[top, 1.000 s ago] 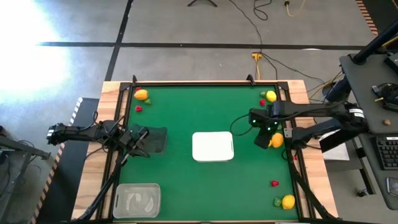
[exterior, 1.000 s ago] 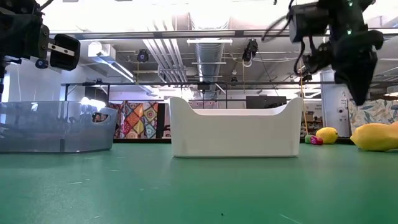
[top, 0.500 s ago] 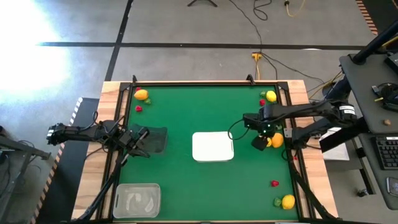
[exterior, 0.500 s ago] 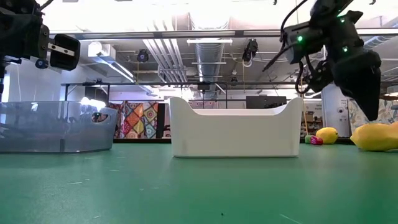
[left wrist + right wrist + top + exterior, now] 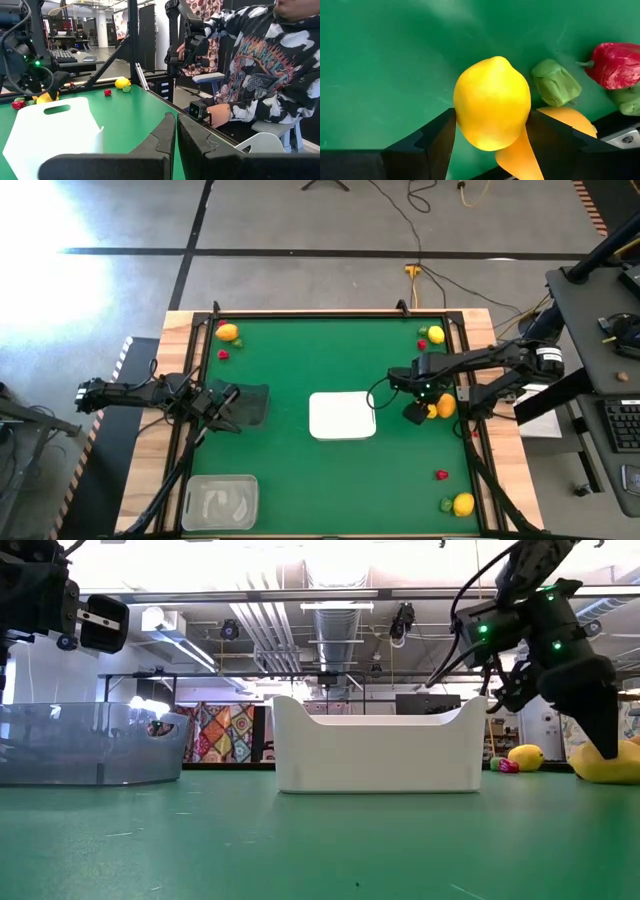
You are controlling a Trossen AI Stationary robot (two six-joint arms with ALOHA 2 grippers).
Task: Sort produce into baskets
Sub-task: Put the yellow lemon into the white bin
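Note:
A yellow lemon (image 5: 492, 102) lies on the green mat near the table's right edge, on or against an orange piece (image 5: 517, 157). A green piece (image 5: 555, 82) and a red one (image 5: 615, 65) lie beside it. My right gripper (image 5: 491, 117) points steeply down, open, one finger on each side of the lemon; in the high view it (image 5: 413, 412) stands just left of the yellow-orange produce (image 5: 444, 406). The white basket (image 5: 342, 415) sits mid-table. My left gripper (image 5: 176, 132) waits shut and level at the left edge, by the dark basket (image 5: 247, 403). My right gripper has its two fingers (image 5: 432, 142) down on opposite sides of the lemon's middle (image 5: 462, 107), coming from above. Whether the pads touch the lemon, I cannot tell. The lemon lies on the mat, not lifted.
A clear basket (image 5: 220, 502) stands at the near left corner. More produce lies at the far left (image 5: 228, 332), the far right (image 5: 436, 335) and the near right (image 5: 463, 503). A person (image 5: 270, 75) sits beyond the table's near edge.
My right gripper has come down toward the lemon by the table's right edge, tipping to point more steeply down and rolling a little. The lemon and the baskets have stayed where they were.

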